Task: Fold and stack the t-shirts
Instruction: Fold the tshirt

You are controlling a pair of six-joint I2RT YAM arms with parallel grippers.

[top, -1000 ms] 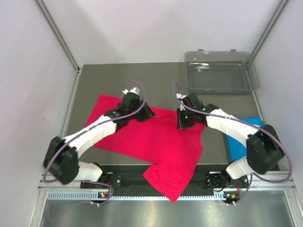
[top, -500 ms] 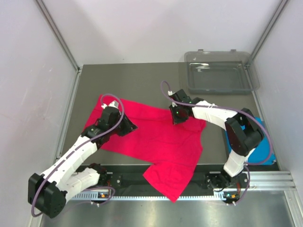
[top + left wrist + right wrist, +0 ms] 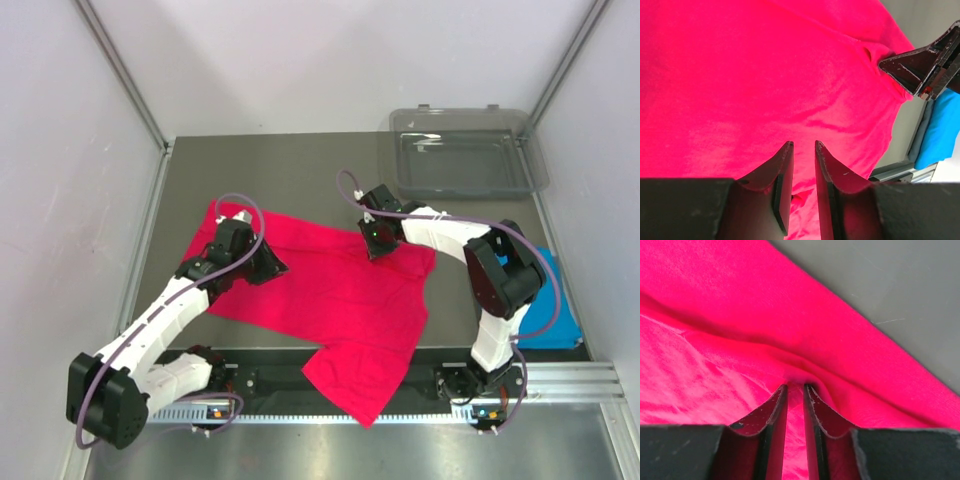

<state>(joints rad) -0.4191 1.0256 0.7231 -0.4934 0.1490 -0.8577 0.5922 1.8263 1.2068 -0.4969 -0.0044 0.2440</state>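
— Since the two arms pulled apart over the last second, what looks different to you?

— The far hem of the crimson-pink shirt (image 3: pixel 330 290) still runs in a fairly straight line. The left hand (image 3: pixel 803 145) has slid back toward the left edge of the counter (image 3: pixel 280 170). The right hand (image 3: pixel 795 386) has shifted a little toward the far edge, and the cloth between them looks much the same.

— Are both gripping?

— The right one doesn't seem to be. Its fingers are almost together, and the cloth puckers into a ridge right at their tips, but they are slightly open and not on the hem. The left is also narrow, with pink showing in the slot, but the fabric ahead of it lies flat. I cannot tell whether it holds anything or is only resting there.

— Where is the shirt now?

— It is spread over the middle of the counter, with one sleeve reaching toward the left edge. A lower corner hangs over the near edge between the arm bases.

— And the other one?

— The sky-blue shirt (image 3: pixel 556 318) lies at the near right corner, partly behind the right arm and seemingly untouched. The clear tray (image 3: pixel 537 172) sits in the far right corner.

— So what does that mean for the job?

— I'd say the spreading-out is nearly finished and no fold has been made. The draped corner probably needs bringing up before a clean fold is possible.
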